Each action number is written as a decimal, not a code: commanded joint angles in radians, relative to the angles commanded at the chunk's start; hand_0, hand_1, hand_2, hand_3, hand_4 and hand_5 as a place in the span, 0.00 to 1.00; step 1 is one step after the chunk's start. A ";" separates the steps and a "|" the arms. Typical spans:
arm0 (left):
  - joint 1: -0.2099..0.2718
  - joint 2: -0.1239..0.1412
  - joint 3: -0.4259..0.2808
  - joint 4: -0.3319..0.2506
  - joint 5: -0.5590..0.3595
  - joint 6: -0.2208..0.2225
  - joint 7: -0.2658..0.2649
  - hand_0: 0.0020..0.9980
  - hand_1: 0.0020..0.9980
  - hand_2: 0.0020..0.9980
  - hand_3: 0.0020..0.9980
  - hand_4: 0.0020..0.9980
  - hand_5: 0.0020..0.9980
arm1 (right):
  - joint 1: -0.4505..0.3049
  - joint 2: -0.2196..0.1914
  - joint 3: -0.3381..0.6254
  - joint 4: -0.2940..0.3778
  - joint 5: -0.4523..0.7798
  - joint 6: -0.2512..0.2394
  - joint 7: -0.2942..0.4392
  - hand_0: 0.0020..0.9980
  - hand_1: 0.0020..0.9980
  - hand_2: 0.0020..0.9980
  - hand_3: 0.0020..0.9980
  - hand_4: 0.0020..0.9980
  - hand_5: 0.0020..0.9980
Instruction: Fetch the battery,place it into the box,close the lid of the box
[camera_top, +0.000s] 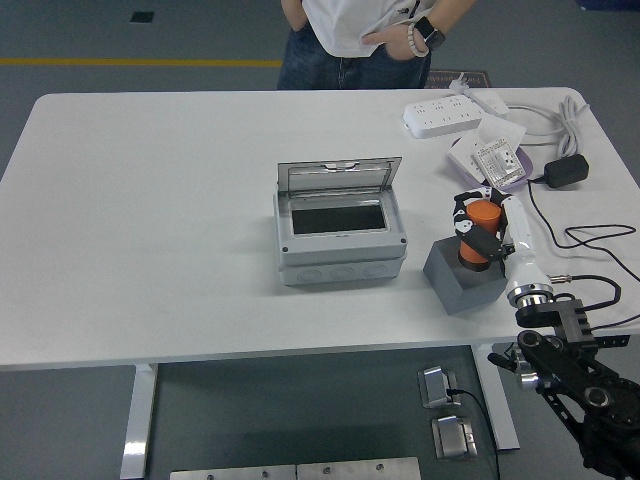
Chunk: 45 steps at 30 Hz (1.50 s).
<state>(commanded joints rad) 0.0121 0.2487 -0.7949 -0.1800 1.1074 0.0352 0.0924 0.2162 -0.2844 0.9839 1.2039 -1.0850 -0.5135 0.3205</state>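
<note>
Grey floor with a yellow line runs behind the white table (150, 230), where a person (360, 40) stands at the far edge. From my feed, the left half of the surface lies bare and wide; the right end is crowded by a power strip (445, 117), a purple tray (490, 165) and black cables (580, 240). Mid-table sits the grey box (340, 235), lid (338, 176) raised. Just right of it, my right hand (490, 235) has its fingers clenched around the orange battery (480, 245), upright above the grey block (462, 278) near the front edge.
</note>
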 joint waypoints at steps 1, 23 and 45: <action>0.000 0.000 -0.001 0.000 0.001 0.000 0.000 0.40 0.56 0.51 0.48 0.00 0.00 | 0.002 0.000 -0.001 -0.001 0.001 0.000 0.000 0.28 0.25 0.26 0.23 0.00 0.00; 0.007 0.001 -0.004 0.000 0.006 0.000 0.005 0.40 0.56 0.51 0.48 0.00 0.00 | 0.081 -0.054 0.073 0.111 -0.398 0.091 -0.305 0.27 0.25 0.25 0.24 0.00 0.00; 0.037 0.005 -0.035 0.000 0.017 0.007 0.016 0.40 0.56 0.51 0.48 0.00 0.00 | 0.263 -0.098 -0.123 0.211 -0.860 0.347 -0.687 0.22 0.22 0.23 0.23 0.01 0.00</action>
<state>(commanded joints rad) 0.0487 0.2532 -0.8294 -0.1800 1.1246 0.0418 0.1081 0.4792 -0.3825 0.8613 1.4151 -1.9448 -0.1663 -0.3668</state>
